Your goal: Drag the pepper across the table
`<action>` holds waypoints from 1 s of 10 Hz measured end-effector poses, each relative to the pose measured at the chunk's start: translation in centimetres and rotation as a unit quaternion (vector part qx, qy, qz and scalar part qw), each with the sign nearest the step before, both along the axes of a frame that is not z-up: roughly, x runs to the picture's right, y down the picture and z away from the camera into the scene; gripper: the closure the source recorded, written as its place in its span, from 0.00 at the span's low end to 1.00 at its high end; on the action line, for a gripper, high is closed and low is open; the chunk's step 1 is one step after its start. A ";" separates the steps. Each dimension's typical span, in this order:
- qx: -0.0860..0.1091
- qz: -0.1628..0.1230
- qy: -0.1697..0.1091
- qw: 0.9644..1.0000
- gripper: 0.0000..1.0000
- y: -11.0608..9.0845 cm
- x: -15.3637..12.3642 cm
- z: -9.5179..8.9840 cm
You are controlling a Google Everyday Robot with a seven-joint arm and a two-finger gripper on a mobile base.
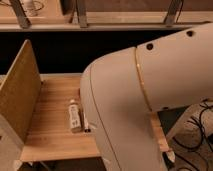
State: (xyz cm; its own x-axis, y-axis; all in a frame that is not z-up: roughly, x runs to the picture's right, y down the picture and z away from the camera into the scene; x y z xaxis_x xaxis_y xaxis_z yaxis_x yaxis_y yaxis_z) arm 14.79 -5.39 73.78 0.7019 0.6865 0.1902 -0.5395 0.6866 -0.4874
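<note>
The light wooden table (50, 132) shows only in its left part and in a strip at its right end. My white arm shell (150, 100) fills the middle and right of the camera view and covers the middle of the tabletop. The pepper is hidden behind the arm. My gripper is not in view, so I cannot see where it stands relative to the pepper.
A small white bottle (74, 115) lies on the table right beside the arm's edge. An upright tan board (20, 95) stands along the table's left side. A shelf rail (100, 25) runs across the back. Cables (200, 135) lie on the floor at right.
</note>
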 end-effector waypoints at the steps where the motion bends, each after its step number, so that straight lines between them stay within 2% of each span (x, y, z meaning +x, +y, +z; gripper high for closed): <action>1: -0.010 -0.013 -0.007 1.000 0.20 0.7 -0.8 -0.1; 3: -0.034 -0.053 -0.020 0.998 0.20 3.0 -2.5 0.0; 4: -0.037 -0.076 -0.016 0.996 0.20 3.9 -2.8 0.4; 5: -0.031 -0.093 -0.006 0.995 0.20 4.2 -2.9 1.2; 7: -0.015 -0.105 0.016 0.994 0.20 4.3 -2.9 2.7; 10: -0.012 -0.106 0.021 0.994 0.20 4.3 -2.9 3.0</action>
